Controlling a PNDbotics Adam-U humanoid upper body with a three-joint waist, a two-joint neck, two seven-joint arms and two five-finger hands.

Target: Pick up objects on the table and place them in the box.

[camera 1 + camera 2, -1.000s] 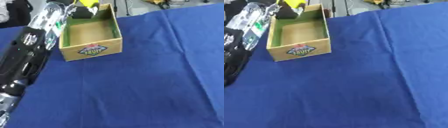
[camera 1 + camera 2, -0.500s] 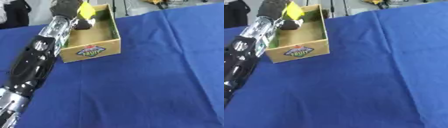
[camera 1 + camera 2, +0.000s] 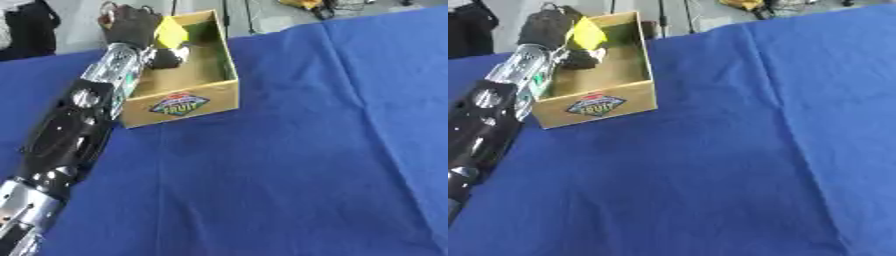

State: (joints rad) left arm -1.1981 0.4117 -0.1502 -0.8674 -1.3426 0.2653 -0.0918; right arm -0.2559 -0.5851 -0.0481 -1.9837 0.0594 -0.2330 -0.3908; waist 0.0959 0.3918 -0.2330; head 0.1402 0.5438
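the left hand [image 3: 131, 25], fingers curled on a yellow object [image 3: 170, 33], hovers over the cardboard box's [image 3: 179, 103] far end.

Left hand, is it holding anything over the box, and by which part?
The left hand holds a small yellow object above the cardboard box, its fingers curled round the object's left side; the exact contact is hidden.

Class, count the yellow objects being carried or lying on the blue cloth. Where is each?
1: a yellow object in the left hand, over the box. None on the cloth; the arm may hide others.
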